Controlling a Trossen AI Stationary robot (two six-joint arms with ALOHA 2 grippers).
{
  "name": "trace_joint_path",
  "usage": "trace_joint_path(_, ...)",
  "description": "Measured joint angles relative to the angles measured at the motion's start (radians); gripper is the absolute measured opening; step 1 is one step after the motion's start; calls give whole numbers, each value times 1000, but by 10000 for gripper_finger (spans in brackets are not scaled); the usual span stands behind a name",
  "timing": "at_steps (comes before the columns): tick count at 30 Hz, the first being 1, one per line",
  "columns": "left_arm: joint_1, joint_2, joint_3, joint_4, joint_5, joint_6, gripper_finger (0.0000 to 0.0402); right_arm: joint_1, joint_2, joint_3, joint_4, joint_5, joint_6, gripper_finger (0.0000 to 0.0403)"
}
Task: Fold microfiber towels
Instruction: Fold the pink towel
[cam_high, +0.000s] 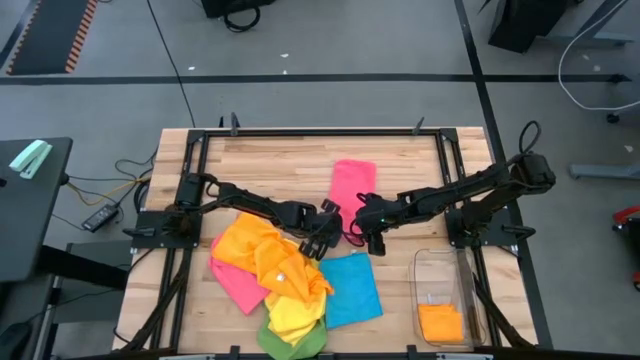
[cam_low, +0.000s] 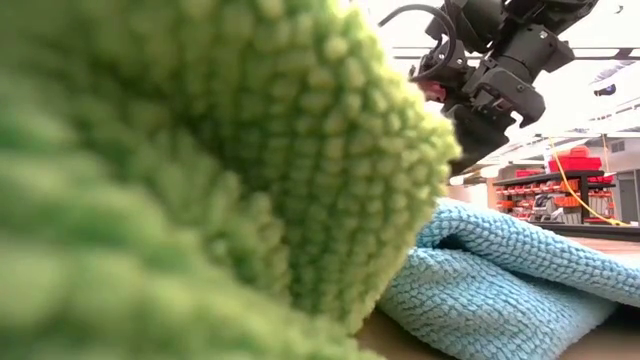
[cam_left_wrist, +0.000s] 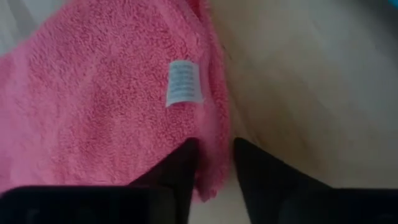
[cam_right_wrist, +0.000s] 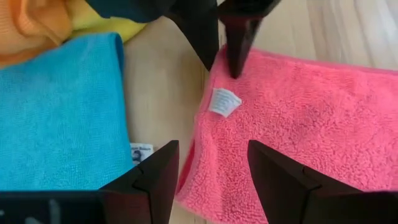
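Observation:
A pink towel (cam_high: 352, 188) lies flat on the wooden table, with a white tag (cam_right_wrist: 224, 101) near one edge. My left gripper (cam_left_wrist: 214, 165) comes in from the left and is closing on that edge beside the tag. My right gripper (cam_right_wrist: 208, 168) hangs open above the same end of the pink towel; its fingers straddle the towel's corner and are clear of it. At the near left is a heap of orange, pink, yellow and green towels (cam_high: 270, 275), with a blue towel (cam_high: 350, 288) flat beside it. My left gripper has the pink towel's side edge (cam_left_wrist: 216, 146) between its two fingers, not yet pinched, just past the white tag and close to the towel's near corner. The fingers slant down from the table's left. The towel still lies flat on the table; one layer or several, I cannot tell.
A clear plastic bin (cam_high: 440, 268) at the near right holds an orange cloth (cam_high: 441, 322). In the low view a green towel (cam_low: 200, 170) fills most of the picture, with the blue towel (cam_low: 510, 275) behind it. Bare wood shows along the table's far side (cam_high: 280, 155).

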Motion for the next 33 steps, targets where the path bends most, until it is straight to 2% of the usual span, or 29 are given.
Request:
trace_joint_path(4,-5,-4,-2,-8,0,-53,21,0,0,0,33,0,-17,200)
trace_joint_path(5,-10,-4,-2,-7,6,-72,13,0,0,0,44,0,-17,200)
trace_joint_path(10,-43,-7,-2,-23,52,-140,23,0,0,-56,214,0,-18,200)
trace_joint_path(14,-75,-24,-2,-70,66,-194,11,0,0,-152,384,0,-12,200)
trace_joint_path(17,-80,-53,-2,-86,73,-250,9,4,1,-193,424,1,27,200)
trace_joint_path(21,-63,-97,-2,-89,74,-314,24,45,1,-206,424,7,47,200)
trace_joint_path(29,1,-122,-2,-113,151,-387,7,190,1,-198,428,203,-18,200)
trace_joint_path(33,13,-121,-2,-120,172,-396,20,231,41,-197,428,263,-18,200)
